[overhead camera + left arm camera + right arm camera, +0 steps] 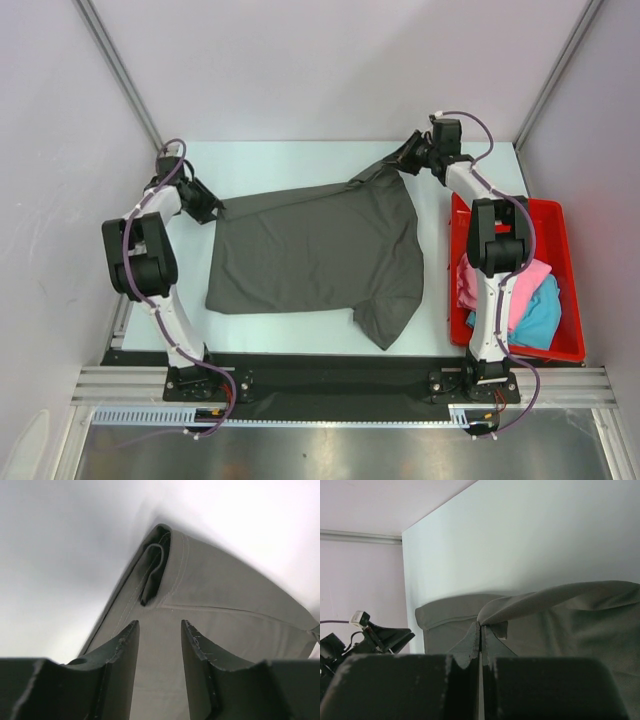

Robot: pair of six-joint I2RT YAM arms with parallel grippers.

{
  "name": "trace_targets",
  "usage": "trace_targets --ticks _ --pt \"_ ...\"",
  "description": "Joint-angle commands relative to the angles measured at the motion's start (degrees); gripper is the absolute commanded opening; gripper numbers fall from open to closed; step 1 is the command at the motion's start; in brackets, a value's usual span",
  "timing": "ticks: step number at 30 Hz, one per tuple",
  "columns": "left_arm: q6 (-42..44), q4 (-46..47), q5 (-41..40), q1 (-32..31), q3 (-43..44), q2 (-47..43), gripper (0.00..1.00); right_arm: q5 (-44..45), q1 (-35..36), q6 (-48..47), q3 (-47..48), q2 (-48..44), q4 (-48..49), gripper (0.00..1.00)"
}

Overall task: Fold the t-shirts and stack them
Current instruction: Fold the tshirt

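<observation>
The dark charcoal-grey t-shirt (320, 250) lies spread across the white table. My left gripper (213, 210) is at its left corner. In the left wrist view that gripper (160, 622) is open, and the hemmed cloth (225, 595) shows in the gap between the jaws. My right gripper (398, 162) is at the shirt's far right corner, lifting it slightly. In the right wrist view the gripper (480, 625) is shut on a pinched fold of the grey cloth (570, 610). A pink t-shirt (530, 280) and a turquoise-blue one (540, 320) lie crumpled in the tray.
The red plastic tray (556, 206) stands at the table's right edge, beside the right arm. Pale walls and metal frame rails close in the table on three sides. A black strip runs along the near edge by the arm bases.
</observation>
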Motion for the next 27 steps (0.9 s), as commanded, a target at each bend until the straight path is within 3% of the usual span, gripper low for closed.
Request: trace_targets --ticks 1,19,27 --pt "-4.23 3.76 4.15 -0.02 0.67 2.03 0.44 -0.88 0.09 -0.12 -0.04 -3.49 2.22 0.0" --pt "-2.12 3.59 2.03 -0.02 3.4 7.21 0.4 -1.58 0.09 0.06 -0.12 -2.79 2.66 0.0" --pt "-1.85 2.8 1.77 -0.02 6.12 9.32 0.33 -1.67 0.0 -0.2 0.05 -2.52 2.57 0.0"
